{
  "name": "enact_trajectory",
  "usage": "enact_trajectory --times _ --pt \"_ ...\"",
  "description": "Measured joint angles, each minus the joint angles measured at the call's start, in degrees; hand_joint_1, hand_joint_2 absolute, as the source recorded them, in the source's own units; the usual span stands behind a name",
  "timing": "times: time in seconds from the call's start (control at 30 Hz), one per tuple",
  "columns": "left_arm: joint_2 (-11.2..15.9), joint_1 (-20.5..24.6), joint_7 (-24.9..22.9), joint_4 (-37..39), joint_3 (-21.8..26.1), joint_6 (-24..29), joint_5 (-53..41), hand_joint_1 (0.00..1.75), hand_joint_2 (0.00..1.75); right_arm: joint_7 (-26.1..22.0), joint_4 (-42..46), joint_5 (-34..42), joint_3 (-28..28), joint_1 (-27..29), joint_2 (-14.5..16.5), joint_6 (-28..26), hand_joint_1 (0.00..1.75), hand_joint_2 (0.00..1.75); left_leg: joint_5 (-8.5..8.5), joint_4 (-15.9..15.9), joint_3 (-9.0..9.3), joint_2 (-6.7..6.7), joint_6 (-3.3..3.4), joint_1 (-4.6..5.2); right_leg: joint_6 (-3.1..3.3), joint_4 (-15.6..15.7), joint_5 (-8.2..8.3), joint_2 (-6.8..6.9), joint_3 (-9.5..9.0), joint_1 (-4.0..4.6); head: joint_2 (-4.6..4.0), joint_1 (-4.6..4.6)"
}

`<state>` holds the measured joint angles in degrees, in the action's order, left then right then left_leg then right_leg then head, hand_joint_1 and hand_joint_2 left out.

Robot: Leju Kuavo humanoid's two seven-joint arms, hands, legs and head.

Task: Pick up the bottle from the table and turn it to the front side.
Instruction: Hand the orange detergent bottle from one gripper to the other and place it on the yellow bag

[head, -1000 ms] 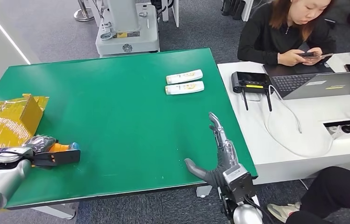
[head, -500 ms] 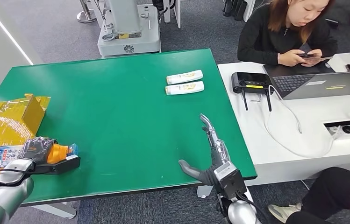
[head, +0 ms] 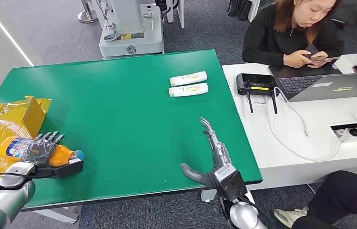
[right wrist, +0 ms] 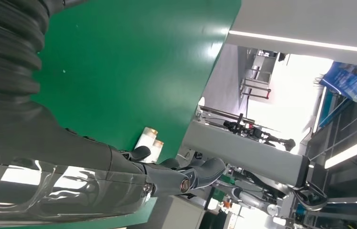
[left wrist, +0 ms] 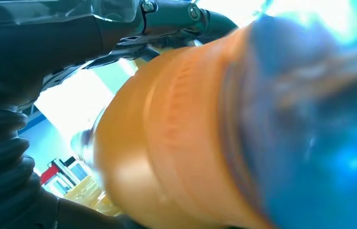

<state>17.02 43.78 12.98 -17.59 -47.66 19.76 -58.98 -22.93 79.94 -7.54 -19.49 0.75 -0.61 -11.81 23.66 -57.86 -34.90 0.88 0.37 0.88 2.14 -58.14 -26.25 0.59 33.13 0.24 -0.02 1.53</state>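
An orange bottle with a blue cap and a white-and-blue label lies sideways in my left hand over the green table's near left corner. The fingers wrap around its middle. In the left wrist view the orange bottle and its blurred blue cap loom close in front of the camera. My right hand is open above the table's near right part, fingers straight and pointing away from me, thumb out to the side, holding nothing. The right wrist view shows the same hand stretched out over the green surface.
Two white tubes lie side by side at the far right of the table. A crumpled yellow box sits at the left edge. A white desk with a laptop and a router stands to the right, where a person sits with a phone.
My left hand has turned the bottle, so the labelled body now shows and the fingers face up. My right hand has drifted a little to the left.
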Motion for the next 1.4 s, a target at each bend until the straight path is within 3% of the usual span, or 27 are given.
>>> enact_trajectory --times 0.13,0.43,0.53,0.7,0.83,1.07,1.4 --pt "-0.02 0.04 0.96 0.02 1.03 0.01 0.49 0.0 0.0 -0.4 -0.47 0.14 -0.39 -0.33 0.0 0.15 0.0 1.75 0.0 0.0 -0.01 0.0 0.01 0.0 -0.01 0.0 -0.01 0.0 0.02 -0.02 0.0 0.0" --pt "-0.73 -0.1 0.29 0.08 3.78 -1.5 2.43 0.0 0.0 -0.51 -1.33 0.87 -1.02 -1.21 -0.22 0.96 0.0 1.75 0.05 -0.01 -0.05 0.03 0.07 0.0 -0.06 0.01 -0.04 0.04 0.02 -0.05 0.0 0.0" --pt "-1.54 -0.08 1.67 0.08 6.66 -8.67 9.22 0.0 0.0 -0.55 -1.95 0.45 -1.04 -1.33 -0.24 1.27 0.0 1.75 0.06 -0.03 -0.05 0.03 0.09 0.01 -0.06 0.01 -0.04 0.05 0.01 -0.06 0.0 0.02" --pt "-3.34 1.48 7.51 0.06 17.25 -26.5 25.59 0.0 0.0 -0.21 -2.38 -1.21 -1.03 -1.15 -0.14 1.8 0.0 1.75 0.26 0.02 0.34 0.01 0.25 0.16 -0.11 0.01 -0.18 0.04 -0.33 -0.23 0.0 -0.03" --pt "-5.08 1.26 10.23 0.01 24.53 -33.56 31.63 0.0 0.0 0.24 -2.32 -1.7 -1.02 -0.67 -0.11 2.11 0.0 1.75 0.38 0.04 0.55 -0.06 0.24 0.17 -0.11 0.01 -0.28 -0.07 -0.53 -0.25 0.0 0.0" --pt "-6.62 0.81 10.5 0.0 30.04 -34.77 32.29 0.0 0.0 0.33 -2.26 -2.21 -1.02 -0.11 -0.11 2.15 0.0 1.75 0.5 0.04 0.69 -0.26 0.2 0.16 -0.09 0.01 -0.3 -0.32 -0.58 -0.24 0.0 -0.02" --pt "-7.67 0.35 11.53 -0.11 31.07 -34.04 31.34 0.0 0.0 1.83 -1.63 -2.86 -1.0 -0.01 0.33 2.94 0.0 1.75 0.53 0.05 0.7 -0.26 0.19 0.16 -0.05 0.01 -0.36 -0.31 -0.58 -0.23 0.0 -0.01"
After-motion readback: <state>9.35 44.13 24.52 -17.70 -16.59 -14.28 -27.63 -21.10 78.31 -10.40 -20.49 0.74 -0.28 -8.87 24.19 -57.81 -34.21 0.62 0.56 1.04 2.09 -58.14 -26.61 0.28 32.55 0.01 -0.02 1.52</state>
